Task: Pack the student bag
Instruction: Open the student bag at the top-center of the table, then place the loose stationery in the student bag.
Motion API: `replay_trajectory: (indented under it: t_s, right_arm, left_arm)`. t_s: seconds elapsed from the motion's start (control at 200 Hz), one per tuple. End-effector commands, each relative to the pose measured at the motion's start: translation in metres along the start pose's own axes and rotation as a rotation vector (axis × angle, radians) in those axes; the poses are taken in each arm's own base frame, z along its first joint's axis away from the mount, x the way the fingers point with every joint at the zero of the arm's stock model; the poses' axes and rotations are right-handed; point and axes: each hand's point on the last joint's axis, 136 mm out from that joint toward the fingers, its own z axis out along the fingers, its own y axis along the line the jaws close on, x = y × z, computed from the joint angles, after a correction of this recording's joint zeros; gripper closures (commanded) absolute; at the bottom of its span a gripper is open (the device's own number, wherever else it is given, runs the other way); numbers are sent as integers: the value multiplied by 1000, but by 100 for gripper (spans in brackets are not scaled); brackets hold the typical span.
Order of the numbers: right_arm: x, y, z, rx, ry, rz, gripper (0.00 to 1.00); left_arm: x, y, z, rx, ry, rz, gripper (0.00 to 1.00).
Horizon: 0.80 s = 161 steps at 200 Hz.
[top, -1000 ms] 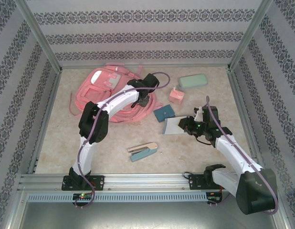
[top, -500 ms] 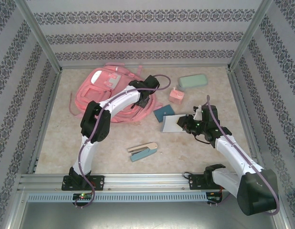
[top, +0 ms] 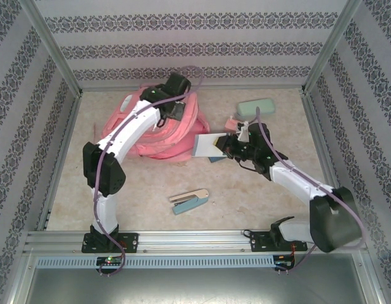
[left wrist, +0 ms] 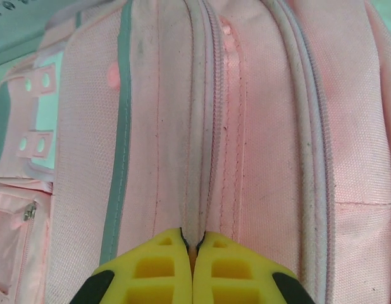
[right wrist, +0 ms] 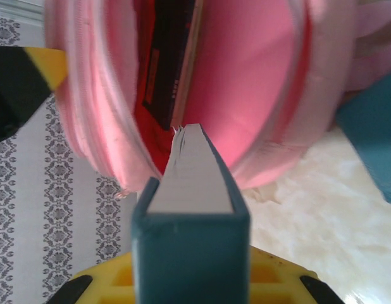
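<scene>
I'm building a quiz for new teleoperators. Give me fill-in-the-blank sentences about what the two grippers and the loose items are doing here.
1. The left gripper is ___ on the student bag fabric.
2. The right gripper holds a book aimed at the bag's ___.
3. Of the stapler and the pencil case, the ___ lies nearer the arm bases.
Missing words: shut; opening; stapler.

- Was a big pink fabric bag (top: 159, 140) with grey-green piping and pale trim patches.
- Lay slumped at back left.
- Gaped toward the right, pink lining bared.
</scene>
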Motion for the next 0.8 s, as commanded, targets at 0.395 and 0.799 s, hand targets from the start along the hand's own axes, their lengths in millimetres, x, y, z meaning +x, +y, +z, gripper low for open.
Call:
replay_trajectory:
  t_s: [0.395, 0.799]
  right_arm:
    - [-51, 62, 139, -137, -56, 55, 100]
    - [-66, 80, 248, -173, -81, 124, 100]
  left_arm:
    - [-54, 41, -59, 181, -163, -262, 100]
    - [-73, 60, -72, 271, -207, -358, 100]
